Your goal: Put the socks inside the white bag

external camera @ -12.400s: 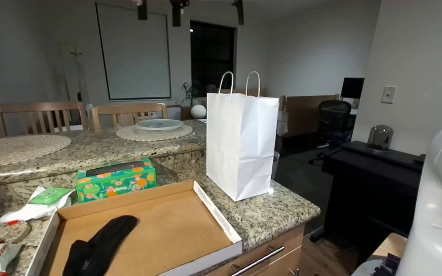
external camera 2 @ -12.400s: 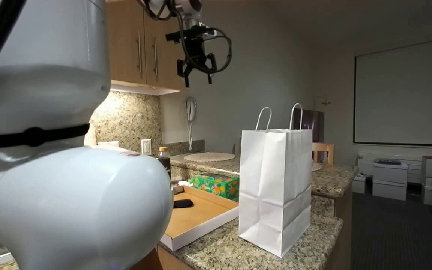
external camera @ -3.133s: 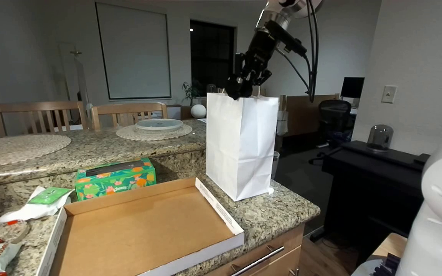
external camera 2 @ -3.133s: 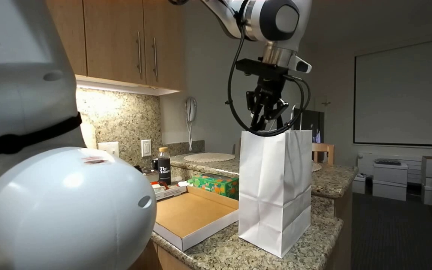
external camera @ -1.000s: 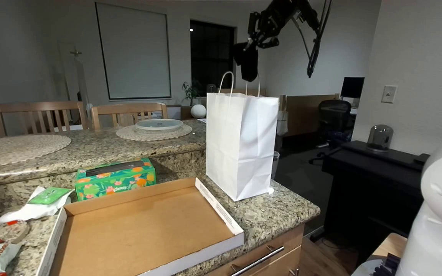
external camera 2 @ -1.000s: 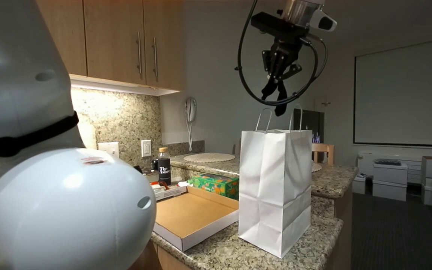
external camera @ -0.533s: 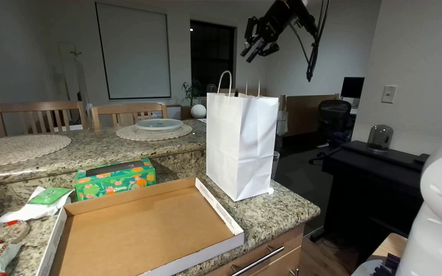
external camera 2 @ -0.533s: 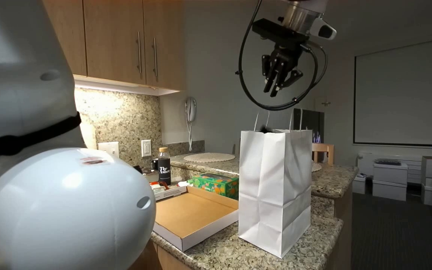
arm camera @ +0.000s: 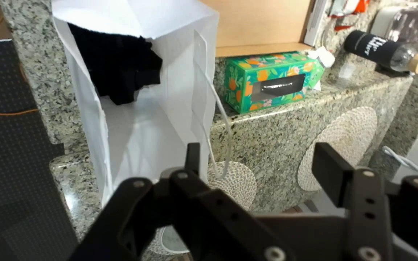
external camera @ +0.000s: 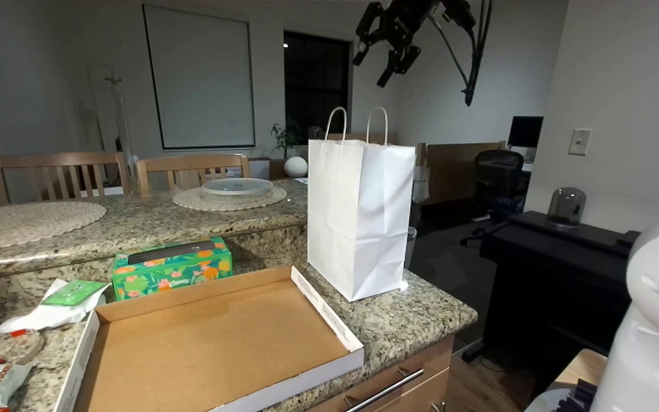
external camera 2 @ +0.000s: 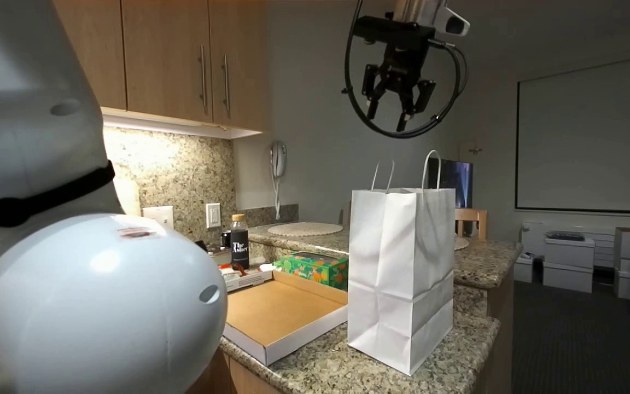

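The white paper bag (external camera: 358, 223) — upright, mouth open — stands near a rounded corner of the worktop (external camera: 429, 315), black socks (arm camera: 122, 65) bunched inside.

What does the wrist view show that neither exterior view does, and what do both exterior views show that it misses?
Only the wrist view: the black socks inside the white bag.
Only the exterior views: the white robot arm and, side-on, the gripper hanging above the white bag.
Shared: the white bag, the open gripper, the green tissue box and the cardboard tray.
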`<act>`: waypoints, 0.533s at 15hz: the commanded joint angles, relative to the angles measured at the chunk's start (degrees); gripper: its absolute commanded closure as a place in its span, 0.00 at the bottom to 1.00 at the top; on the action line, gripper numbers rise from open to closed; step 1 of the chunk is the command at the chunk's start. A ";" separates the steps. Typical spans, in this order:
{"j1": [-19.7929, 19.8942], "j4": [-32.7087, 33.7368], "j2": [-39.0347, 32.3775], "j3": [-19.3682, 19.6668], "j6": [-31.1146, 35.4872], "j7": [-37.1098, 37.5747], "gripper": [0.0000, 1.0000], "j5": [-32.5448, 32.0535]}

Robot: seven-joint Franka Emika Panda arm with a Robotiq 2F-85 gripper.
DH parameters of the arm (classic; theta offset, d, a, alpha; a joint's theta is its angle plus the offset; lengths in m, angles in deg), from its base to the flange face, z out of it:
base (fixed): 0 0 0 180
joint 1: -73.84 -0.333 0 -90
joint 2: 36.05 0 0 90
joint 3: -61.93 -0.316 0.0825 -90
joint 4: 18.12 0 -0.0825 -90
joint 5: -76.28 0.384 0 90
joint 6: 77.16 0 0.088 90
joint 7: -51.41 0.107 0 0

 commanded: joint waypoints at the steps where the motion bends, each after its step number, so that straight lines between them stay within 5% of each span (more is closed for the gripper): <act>1: -0.70 -1.67 5.13 -6.37 -2.80 0.91 0.00 -8.38; 8: -8.44 -4.51 8.47 -21.82 -8.90 8.01 0.00 -16.36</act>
